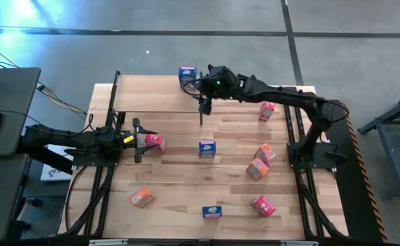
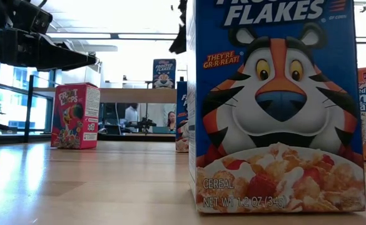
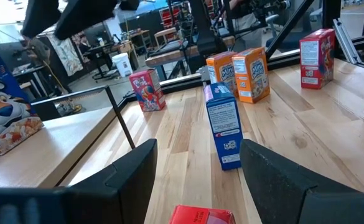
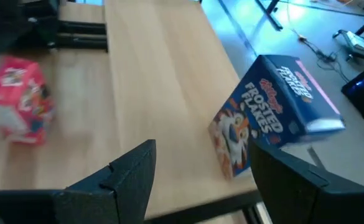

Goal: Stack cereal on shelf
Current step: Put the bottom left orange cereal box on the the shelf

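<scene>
L gripper is sitting at the table's left side, jaws apart w/ nothing clamped. A pink-red box is standing upright on the table, below the raised fingertips; in the left wrist view its top edge is showing between the two fingers, not yet gripped. Its long axis is running straight up, so closing across the short side looks workable. L arm is clearly the nearer one to it.

Farther ahead of the L jaws, a blue box is standing upright mid-table.

R gripper is hovering over the shelf at the back, jaws apart and empty. The blue Frosted Flakes box is standing on the shelf's far edge, just beyond and to one side of the R fingertips, not between them.

Other boxes are waiting well apart from both jaws.
</scene>
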Tool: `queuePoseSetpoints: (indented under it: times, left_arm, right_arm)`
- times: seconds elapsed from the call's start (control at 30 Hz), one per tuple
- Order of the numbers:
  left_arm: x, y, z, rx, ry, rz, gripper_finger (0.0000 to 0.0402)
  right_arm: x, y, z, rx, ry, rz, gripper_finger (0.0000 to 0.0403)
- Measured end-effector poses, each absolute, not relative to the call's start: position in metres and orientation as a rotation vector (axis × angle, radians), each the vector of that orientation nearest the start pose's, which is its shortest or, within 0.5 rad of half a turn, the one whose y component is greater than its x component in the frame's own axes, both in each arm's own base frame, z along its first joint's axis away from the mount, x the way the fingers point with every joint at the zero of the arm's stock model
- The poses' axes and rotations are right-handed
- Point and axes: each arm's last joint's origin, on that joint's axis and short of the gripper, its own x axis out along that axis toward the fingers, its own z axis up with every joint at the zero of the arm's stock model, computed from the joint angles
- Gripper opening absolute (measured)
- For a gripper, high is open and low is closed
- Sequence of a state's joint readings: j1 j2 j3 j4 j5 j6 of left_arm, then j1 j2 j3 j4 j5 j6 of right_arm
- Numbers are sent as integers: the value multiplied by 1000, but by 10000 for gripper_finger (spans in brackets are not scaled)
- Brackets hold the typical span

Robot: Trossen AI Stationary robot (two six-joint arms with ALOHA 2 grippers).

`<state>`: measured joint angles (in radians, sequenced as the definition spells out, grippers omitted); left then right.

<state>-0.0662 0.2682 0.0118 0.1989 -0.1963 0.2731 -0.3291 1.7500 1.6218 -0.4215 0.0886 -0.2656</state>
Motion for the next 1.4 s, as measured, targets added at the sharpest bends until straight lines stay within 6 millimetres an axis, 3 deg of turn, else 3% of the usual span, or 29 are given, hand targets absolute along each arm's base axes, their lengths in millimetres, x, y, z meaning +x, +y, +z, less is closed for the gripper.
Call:
queuePoseSetpoints:
  times: [0.4,0.73,1.1,1.4]
  left_arm:
    - [114,-2,164,280,74,121,221]
    - [114,-2,164,280,75,121,221]
    - [114,-2,164,280,74,121,221]
    - [114,-2,164,280,74,121,221]
  right_arm:
    - [345,-102,357,-53,736,-236,248]
    - [335,-84,360,-65,661,-221,248]
    - [247,-52,320,-60,349,-234,248]
    - [192,-24,280,-83,156,-179,248]
